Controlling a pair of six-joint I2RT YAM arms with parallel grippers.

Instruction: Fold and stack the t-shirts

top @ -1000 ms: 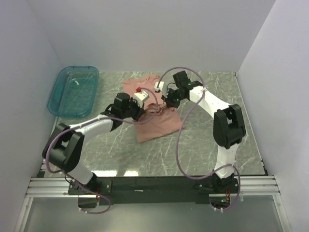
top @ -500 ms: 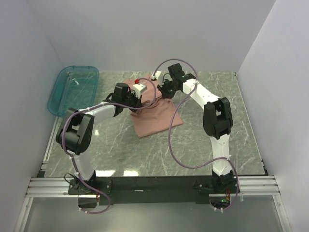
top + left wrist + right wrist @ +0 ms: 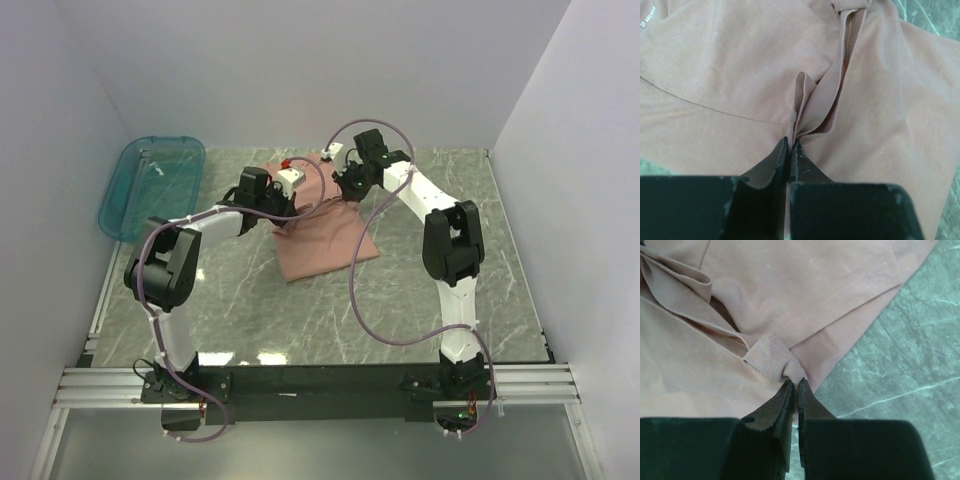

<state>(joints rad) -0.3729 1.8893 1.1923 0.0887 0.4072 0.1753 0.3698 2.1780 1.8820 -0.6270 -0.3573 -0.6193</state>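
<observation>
A dusty-pink t-shirt (image 3: pixel 322 240) lies partly folded on the marble table at the back centre. Over its left side my left gripper (image 3: pixel 283 203) is shut on a pinched ridge of the fabric (image 3: pixel 799 107), which bunches up between the two black fingers (image 3: pixel 769 162). At the shirt's far right my right gripper (image 3: pixel 338 183) is shut on a stitched edge of the fabric. The shirt (image 3: pixel 790 285) spreads out beyond the right fingers (image 3: pixel 775 407), its hem lying over the table. Small white text (image 3: pixel 649 19) shows at the top left of the left wrist view.
A teal translucent tray (image 3: pixel 152 187) stands at the table's back left corner, apart from the shirt. White walls close in the table on three sides. Purple cables loop over both arms. Bare marble (image 3: pixel 330 320) stretches from the shirt to the near edge.
Both arms have stretched toward the back of the table, carrying the gripped cloth with them. The shirt's near part has shifted back a little and still lies spread toward the front.
</observation>
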